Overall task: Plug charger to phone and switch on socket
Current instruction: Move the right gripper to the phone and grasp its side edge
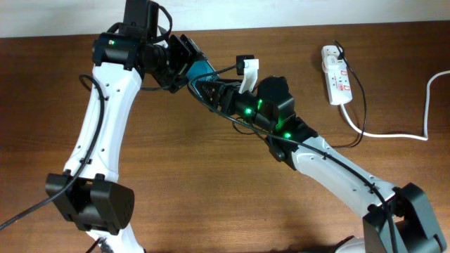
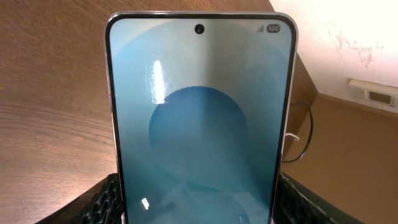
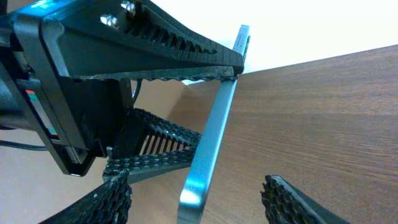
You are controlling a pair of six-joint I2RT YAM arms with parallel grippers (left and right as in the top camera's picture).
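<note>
My left jaws clamp the one cyan-screened smartphone over the brown wooden counter, long axis pointing at my right jaws, open astride its free end. One thin black charger cable lies beside one white power strip, nearer my right arm.

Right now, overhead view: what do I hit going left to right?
Left arm → phone → power strip → white cord looping at the right edge. The right arm is left out because it spans the middle and overlaps several of these.
</note>
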